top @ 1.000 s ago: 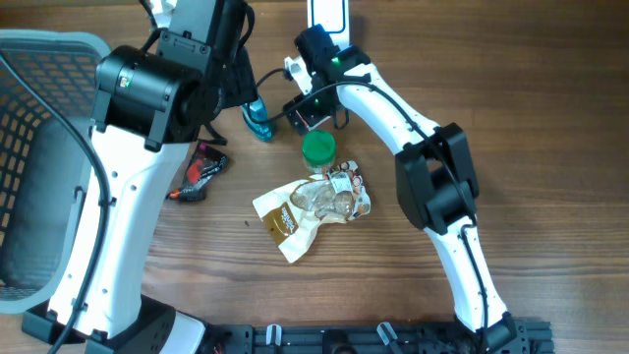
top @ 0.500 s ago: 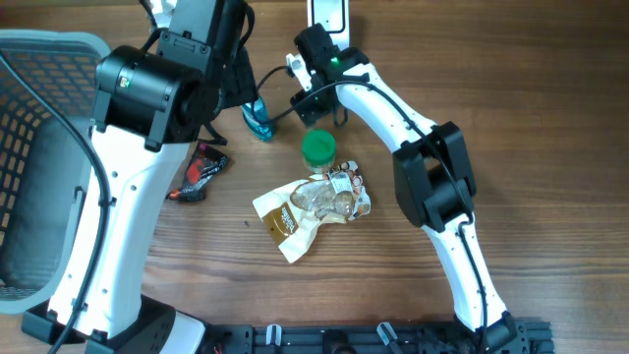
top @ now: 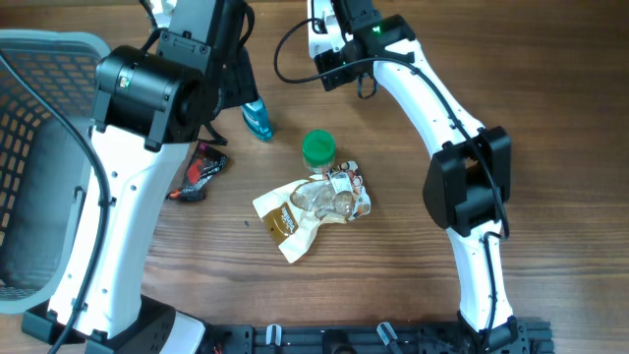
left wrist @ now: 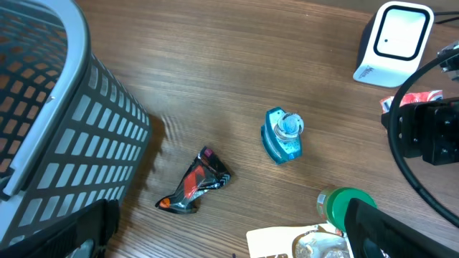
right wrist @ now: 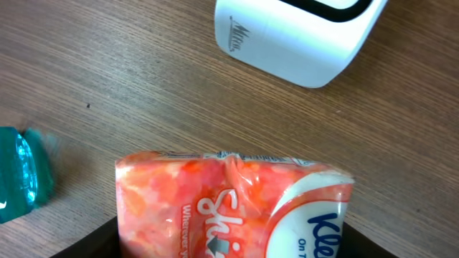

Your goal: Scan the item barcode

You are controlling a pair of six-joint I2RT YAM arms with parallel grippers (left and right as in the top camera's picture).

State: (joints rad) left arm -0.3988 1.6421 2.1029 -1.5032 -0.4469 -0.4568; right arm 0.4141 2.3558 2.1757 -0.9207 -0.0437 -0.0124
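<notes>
Right pincer [top: 332, 61] pinching the tissue pack [right wrist: 229, 208], whose long axis spans its fingers, with the scanner [right wrist: 297, 32] just ahead, while the left pincer [left wrist: 229, 222], spread wide, hangs farther off.

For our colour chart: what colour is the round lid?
The lid is green, clearest in the overhead view.

Warm brown wood-grain tabletop [top: 560, 88] filling every view, evenly lit, with soft shadows. Grey lattice basket [top: 54, 41] standing at the left edge.
</notes>
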